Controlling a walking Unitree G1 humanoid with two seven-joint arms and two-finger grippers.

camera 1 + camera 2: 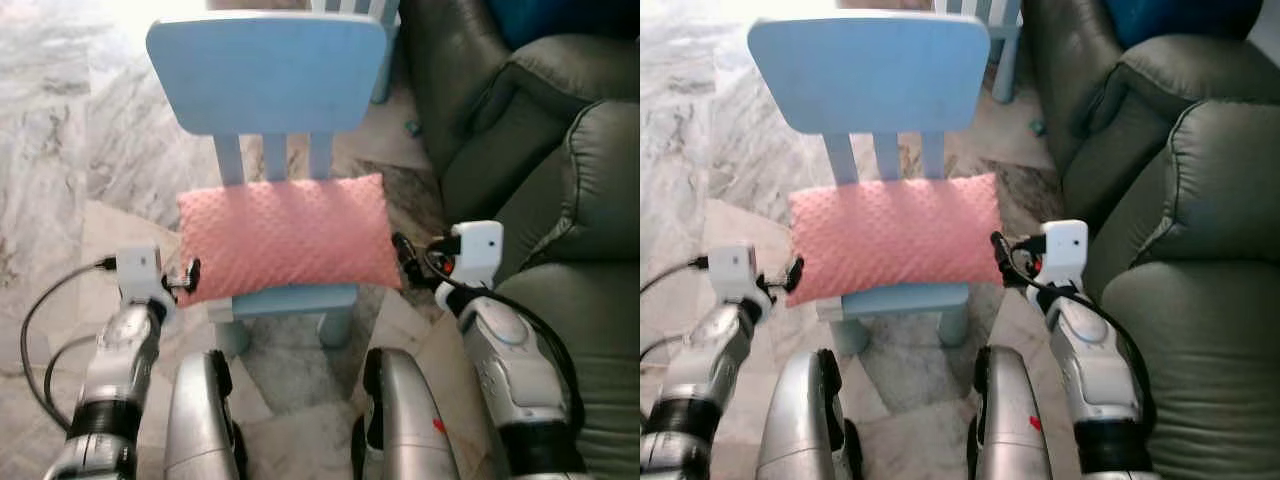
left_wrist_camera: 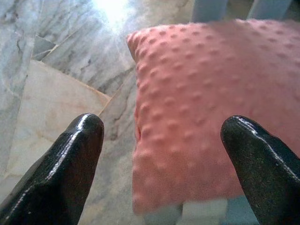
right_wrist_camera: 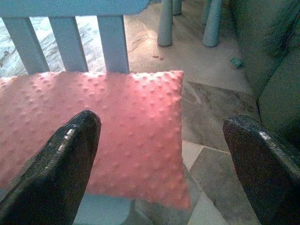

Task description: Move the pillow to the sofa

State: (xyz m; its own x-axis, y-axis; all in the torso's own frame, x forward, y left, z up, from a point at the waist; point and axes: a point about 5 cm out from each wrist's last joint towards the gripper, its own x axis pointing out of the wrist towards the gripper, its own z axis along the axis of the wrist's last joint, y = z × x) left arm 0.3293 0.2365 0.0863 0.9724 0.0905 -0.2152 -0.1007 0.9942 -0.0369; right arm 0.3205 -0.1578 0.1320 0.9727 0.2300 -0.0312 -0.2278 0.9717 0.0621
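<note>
Pink, dimpled fabric: the pillow [image 1: 288, 238] lies flat on the seat of the small blue chair [image 1: 268, 75], long axis running across from one gripper to the other. I have the left gripper [image 1: 186, 277] just off the pillow's left end and the right gripper [image 1: 402, 252] just off its right end; both are about equally near, so neither arm has the advantage. In the left wrist view the fingers [image 2: 61, 164] stand wide apart, pillow corner straight ahead between them. The right wrist view shows the same: fingers [image 3: 54, 168] spread wide, pillow end ahead. Nothing is gripped yet. The sofa [image 1: 560, 190] sits beside and beyond the right gripper. My judgement: the coming move is an inward squeeze along the long axis.
</note>
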